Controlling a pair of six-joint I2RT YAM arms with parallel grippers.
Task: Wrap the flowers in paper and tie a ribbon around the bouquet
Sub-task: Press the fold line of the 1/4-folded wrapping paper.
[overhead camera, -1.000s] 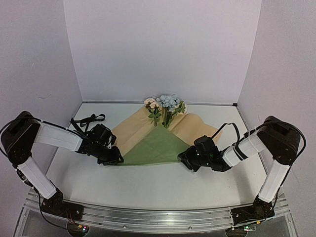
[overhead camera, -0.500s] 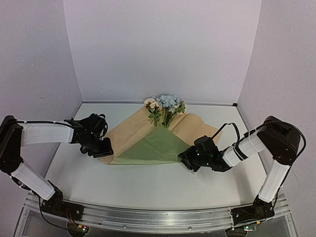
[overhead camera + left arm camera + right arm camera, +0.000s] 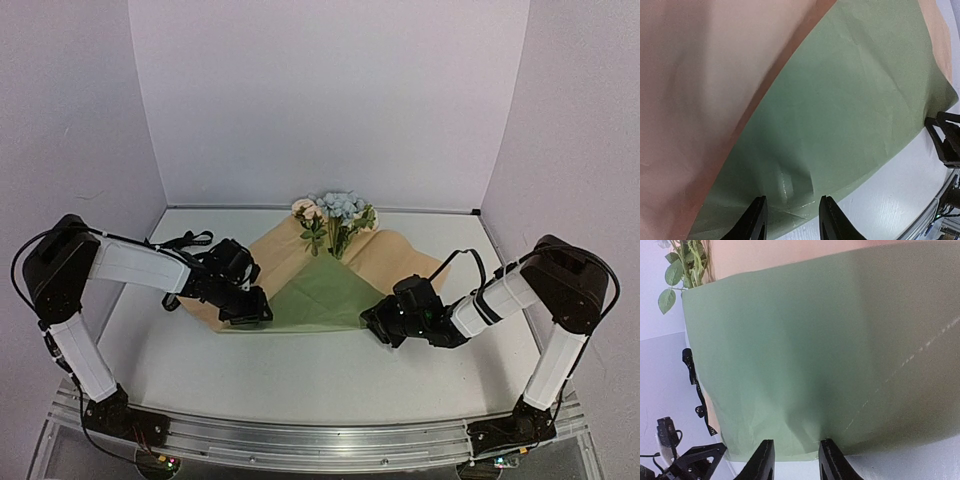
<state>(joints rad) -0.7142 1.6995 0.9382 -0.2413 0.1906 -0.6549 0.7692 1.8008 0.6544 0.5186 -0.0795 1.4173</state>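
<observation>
One paper (image 3: 320, 295) lies mid-table (image 3: 300, 375), olive flap over tan side, flowers (image 3: 337, 212) at its 12 o'clock end. Left gripper (image 3: 255, 312) is open over its 8 o'clock edge, right gripper (image 3: 372, 322) is open at its 4 o'clock corner. Ribbon (image 3: 185, 241) at 10 o'clock.

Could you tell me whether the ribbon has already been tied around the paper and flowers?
No, the ribbon lies loose on the table to the left of the paper, apart from the flowers.
</observation>
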